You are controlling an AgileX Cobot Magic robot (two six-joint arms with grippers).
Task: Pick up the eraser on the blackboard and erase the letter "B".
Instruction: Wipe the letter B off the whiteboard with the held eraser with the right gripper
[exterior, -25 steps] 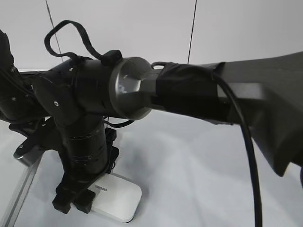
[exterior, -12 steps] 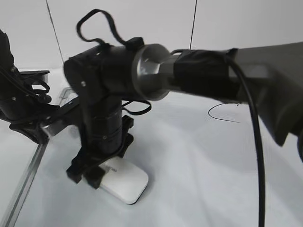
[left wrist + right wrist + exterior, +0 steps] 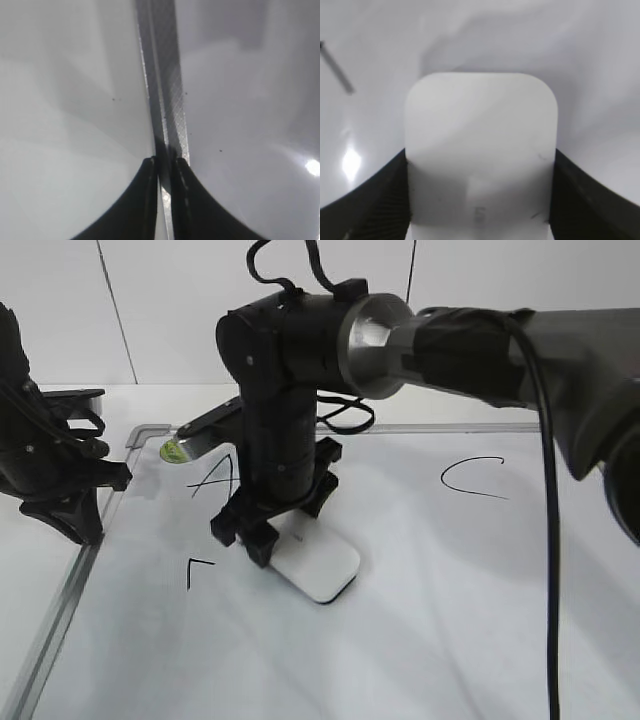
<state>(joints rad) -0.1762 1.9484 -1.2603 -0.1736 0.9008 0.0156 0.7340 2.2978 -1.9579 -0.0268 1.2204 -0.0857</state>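
The eraser (image 3: pixel 480 150) is clamped between the right gripper's (image 3: pixel 262 532) fingers (image 3: pixel 375 200), flat on the blackboard (image 3: pixel 420 620) just right of a short marker stroke (image 3: pixel 198 568). A "C" (image 3: pixel 472 478) is seen farther right, and a green sticker (image 3: pixel 172 450) at the far-left corner. The left gripper (image 3: pixel 164 162), its fingers nearly closed on nothing, is held over the frame (image 3: pixel 167 90) at the left edge
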